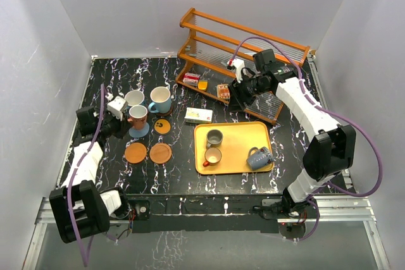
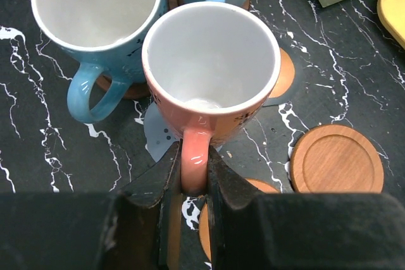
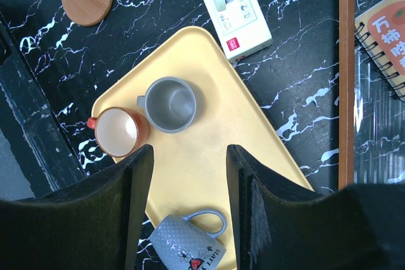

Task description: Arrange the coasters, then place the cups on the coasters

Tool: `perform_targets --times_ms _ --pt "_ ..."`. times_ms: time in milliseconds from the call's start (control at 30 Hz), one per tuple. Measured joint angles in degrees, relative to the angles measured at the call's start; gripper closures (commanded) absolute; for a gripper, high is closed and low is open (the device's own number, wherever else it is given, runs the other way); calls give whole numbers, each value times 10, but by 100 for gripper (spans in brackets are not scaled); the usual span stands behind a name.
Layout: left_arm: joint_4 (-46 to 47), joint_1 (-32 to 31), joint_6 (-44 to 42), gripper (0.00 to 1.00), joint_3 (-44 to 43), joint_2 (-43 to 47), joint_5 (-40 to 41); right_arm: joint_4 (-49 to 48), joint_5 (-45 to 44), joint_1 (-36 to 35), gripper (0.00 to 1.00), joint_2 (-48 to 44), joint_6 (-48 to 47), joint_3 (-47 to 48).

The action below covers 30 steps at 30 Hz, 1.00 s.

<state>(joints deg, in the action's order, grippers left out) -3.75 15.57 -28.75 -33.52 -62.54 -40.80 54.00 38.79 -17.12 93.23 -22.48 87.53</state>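
Your left gripper (image 2: 193, 170) clamped on the orange mug (image 2: 212, 67) by its handle, over the blue-grey coaster (image 2: 155, 136), your right gripper (image 3: 190, 154) parted, empty, above the grey cup (image 3: 169, 104)

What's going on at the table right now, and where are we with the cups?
The left gripper is clamped on the handle of the salmon mug, which is held above the blue-grey coaster. A light blue mug stands next to it. Three orange coasters lie bare nearby. The right gripper hangs open and empty over the yellow tray, which holds a grey mug and a brown mug upright and a blue-grey mug on its side.
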Motion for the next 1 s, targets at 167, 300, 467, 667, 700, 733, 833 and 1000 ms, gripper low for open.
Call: perform_targets --times_ms 167,300,467,667,700,733,833,1000 --pt "18 17 -11 100 8 -18 -11 1 0 0 51 2 0 0" --pt "22 23 -22 100 10 -36 -17 1 0 0 51 6 0 0" --pt "33 30 -31 100 12 -58 -22 2 0 0 50 10 0 0" --pt "43 35 -41 100 13 -80 -27 6 0 0 48 12 0 1" --pt "45 35 -43 100 13 -85 -29 6 0 0 47 13 0 1" --pt "46 35 -44 100 13 -85 -30 7 0 0 47 15 0 1" --pt "52 35 -49 100 13 -93 -35 12 0 0 46 19 0 1" --pt "59 36 -53 100 14 -103 -38 15 0 0 46 21 0 1"
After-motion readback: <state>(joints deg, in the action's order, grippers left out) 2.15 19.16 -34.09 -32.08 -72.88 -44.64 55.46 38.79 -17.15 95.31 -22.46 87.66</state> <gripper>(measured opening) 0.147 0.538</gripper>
